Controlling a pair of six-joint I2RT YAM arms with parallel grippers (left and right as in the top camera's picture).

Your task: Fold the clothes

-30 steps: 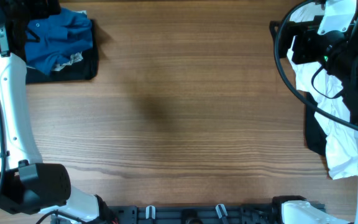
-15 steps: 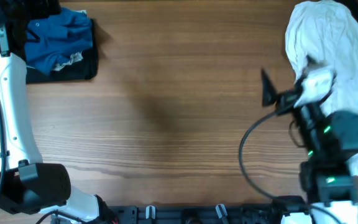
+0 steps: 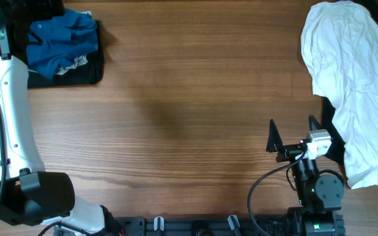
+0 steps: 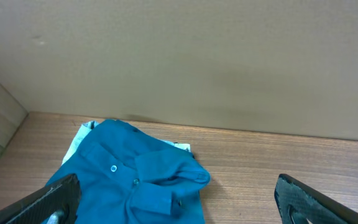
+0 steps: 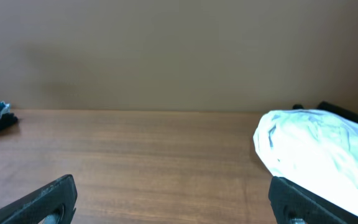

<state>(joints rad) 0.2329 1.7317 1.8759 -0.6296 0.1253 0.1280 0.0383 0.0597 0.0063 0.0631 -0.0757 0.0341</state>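
Note:
A crumpled blue button shirt (image 3: 61, 40) lies on a black pad at the table's far left corner. It also shows in the left wrist view (image 4: 135, 177). A rumpled white garment (image 3: 350, 78) lies in a long heap along the right edge and shows in the right wrist view (image 5: 319, 152). My left gripper (image 4: 176, 191) is open and empty, high above the table, angled toward the blue shirt. My right gripper (image 3: 294, 139) is open and empty near the front edge, left of the white garment's lower end. It faces across the bare wood (image 5: 173, 190).
The black pad (image 3: 84, 73) sticks out under the blue shirt. Dark cloth (image 3: 329, 134) shows under the white garment's left edge. The left arm's white links (image 3: 12, 124) run down the left side. The table's front rail (image 3: 195, 223) holds cables and clips.
My right arm has swung from the far right corner, over the white garment, down to the front edge. The white heap is now uncovered. The left arm has not moved.

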